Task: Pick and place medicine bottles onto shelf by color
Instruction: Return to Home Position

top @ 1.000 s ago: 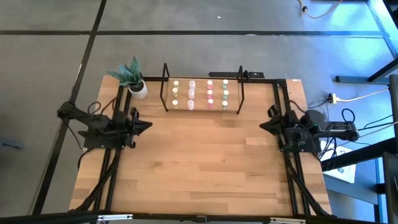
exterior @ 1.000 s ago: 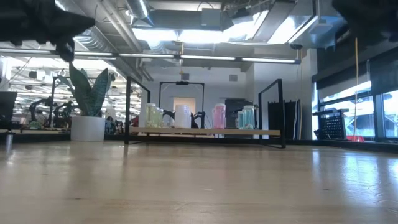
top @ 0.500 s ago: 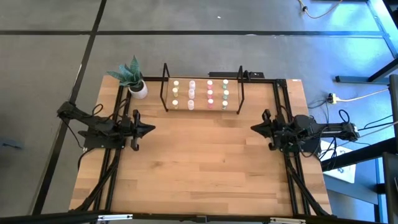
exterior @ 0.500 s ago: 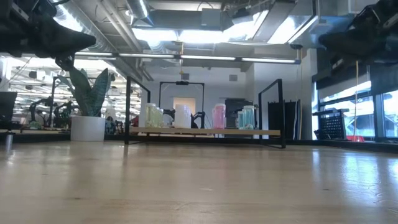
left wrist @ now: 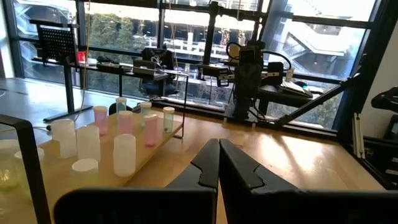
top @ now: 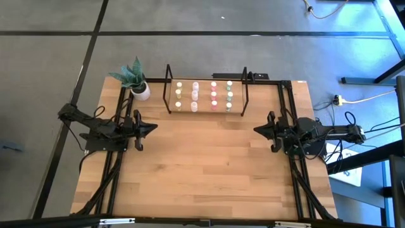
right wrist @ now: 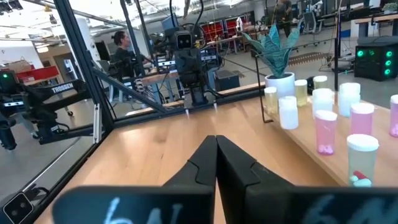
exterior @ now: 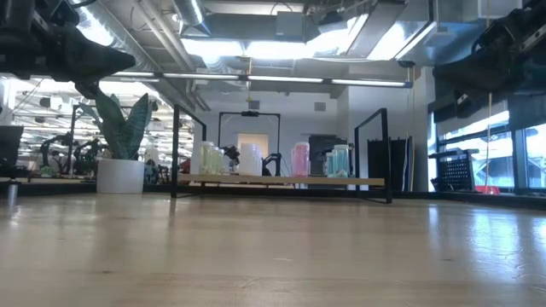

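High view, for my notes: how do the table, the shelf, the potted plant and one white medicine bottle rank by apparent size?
1. table
2. shelf
3. potted plant
4. white medicine bottle
The gaps between them are wide, so nearness to the overhead camera does not make the order unsure.

You get straight-down high view of whole light wooden tabletop; low view, surface level, faces far-edge black-framed wooden shelf; both wrist views share it.
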You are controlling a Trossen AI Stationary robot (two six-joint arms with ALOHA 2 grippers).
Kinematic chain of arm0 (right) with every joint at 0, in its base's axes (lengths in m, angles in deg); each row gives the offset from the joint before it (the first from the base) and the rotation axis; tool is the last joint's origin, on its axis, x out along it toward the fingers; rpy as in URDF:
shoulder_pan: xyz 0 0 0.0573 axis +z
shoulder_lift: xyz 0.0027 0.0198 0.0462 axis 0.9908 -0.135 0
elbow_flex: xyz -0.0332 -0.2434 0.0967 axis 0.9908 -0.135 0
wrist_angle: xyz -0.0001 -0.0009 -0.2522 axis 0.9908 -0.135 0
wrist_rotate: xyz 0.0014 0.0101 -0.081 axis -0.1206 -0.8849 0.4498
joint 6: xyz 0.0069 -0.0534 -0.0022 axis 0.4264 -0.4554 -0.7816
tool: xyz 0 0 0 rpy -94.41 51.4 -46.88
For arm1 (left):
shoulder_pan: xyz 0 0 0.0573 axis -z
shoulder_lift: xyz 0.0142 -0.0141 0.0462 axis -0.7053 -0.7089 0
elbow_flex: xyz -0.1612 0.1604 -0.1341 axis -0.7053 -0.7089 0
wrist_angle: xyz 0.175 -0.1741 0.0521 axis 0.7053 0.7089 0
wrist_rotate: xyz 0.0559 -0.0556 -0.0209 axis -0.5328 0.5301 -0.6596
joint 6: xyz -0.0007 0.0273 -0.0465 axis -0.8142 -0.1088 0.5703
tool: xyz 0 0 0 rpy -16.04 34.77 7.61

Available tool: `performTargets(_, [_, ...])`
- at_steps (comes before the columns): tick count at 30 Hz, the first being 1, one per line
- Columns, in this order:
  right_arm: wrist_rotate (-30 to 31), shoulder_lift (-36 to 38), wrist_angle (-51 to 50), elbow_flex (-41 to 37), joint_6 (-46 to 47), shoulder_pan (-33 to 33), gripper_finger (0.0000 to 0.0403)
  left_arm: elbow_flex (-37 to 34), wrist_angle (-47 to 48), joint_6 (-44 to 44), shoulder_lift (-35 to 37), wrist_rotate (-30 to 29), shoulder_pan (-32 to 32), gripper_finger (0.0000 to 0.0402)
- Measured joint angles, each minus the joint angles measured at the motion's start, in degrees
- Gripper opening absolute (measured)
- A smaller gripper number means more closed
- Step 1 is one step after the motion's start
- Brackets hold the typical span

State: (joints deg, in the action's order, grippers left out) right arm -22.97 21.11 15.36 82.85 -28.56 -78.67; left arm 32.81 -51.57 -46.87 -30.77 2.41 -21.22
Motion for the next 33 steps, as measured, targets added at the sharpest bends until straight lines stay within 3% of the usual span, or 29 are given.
performTargets(33, [0.0, 0.0, 0.0, 0.0, 0.0, 0.0, 0.0020, 0.0, 0.0, 0.0, 0.0, 0.0, 0.0, 0.0000])
